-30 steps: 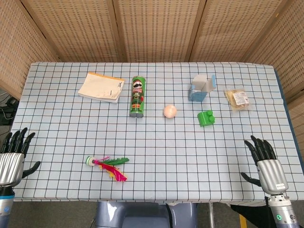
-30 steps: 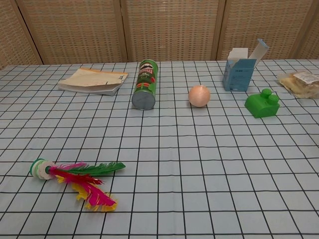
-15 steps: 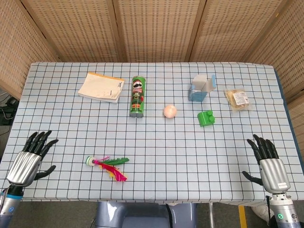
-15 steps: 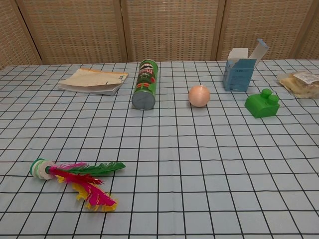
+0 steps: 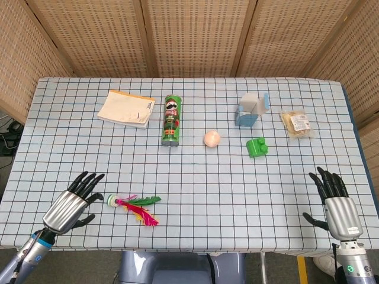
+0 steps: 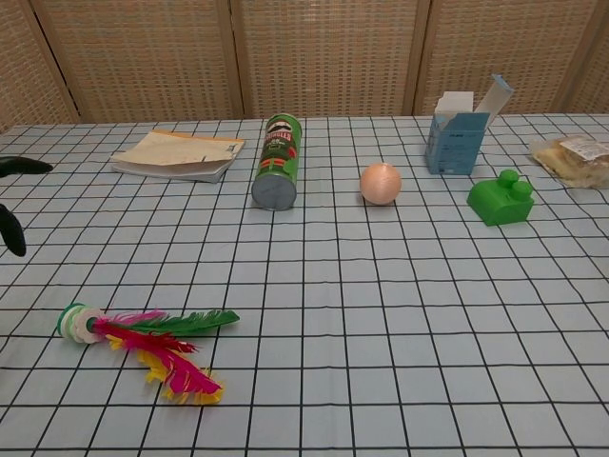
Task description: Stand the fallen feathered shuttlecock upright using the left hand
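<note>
The feathered shuttlecock [image 5: 131, 205] [image 6: 143, 342] lies on its side near the table's front left, its white and green base pointing left and its pink, green and yellow feathers trailing right. My left hand [image 5: 72, 204] hovers just left of the base with fingers spread, holding nothing and not touching it. In the chest view only black fingertips [image 6: 11, 200] show at the left edge. My right hand [image 5: 335, 204] is open near the front right corner, far from the shuttlecock.
On the checked tablecloth [image 5: 195, 177] lie a notebook [image 5: 126, 109], a green chips can [image 5: 171, 120] on its side, an orange ball [image 5: 212, 139], an open blue carton [image 5: 251, 110], a green block [image 5: 257, 147] and a wrapped snack [image 5: 295, 123]. Wicker screens stand behind.
My left hand has moved right and inward from the table's left edge to just beside the shuttlecock's base. The shuttlecock and the right hand have stayed put.
</note>
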